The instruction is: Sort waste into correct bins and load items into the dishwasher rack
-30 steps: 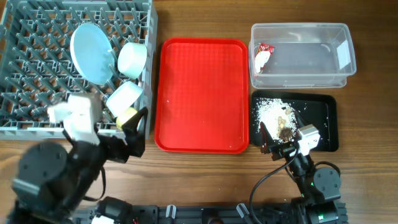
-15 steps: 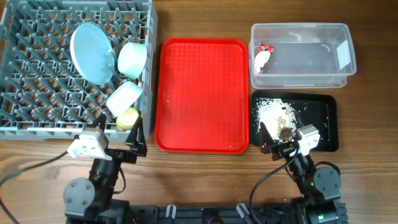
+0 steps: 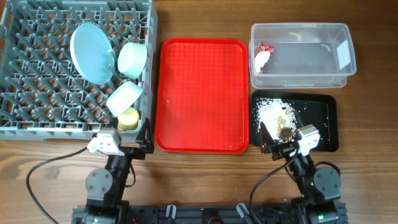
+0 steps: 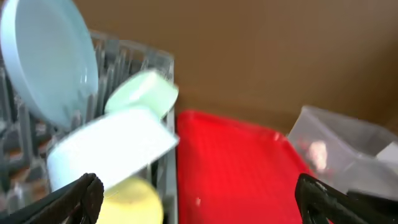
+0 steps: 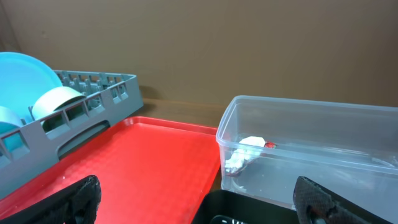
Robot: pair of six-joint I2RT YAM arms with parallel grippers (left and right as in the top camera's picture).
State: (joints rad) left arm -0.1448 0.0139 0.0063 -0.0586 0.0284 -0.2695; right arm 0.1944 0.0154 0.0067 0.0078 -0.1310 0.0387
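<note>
Wood bench [image 3: 205, 174]: rack [image 3: 37, 132] upper left, red tray [image 3: 199, 93] centre, tub [image 3: 311, 62] upper right, black tray [image 3: 324, 121] just below it.

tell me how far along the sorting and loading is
Done: wrapper in the clear tub, scraps on the black tray, plate, bowl, saucer and yellow cup in the rack. In hand: nothing; left gripper and right gripper are open and empty. Left: seemingly little; no spoon or fork shows in any view.
</note>
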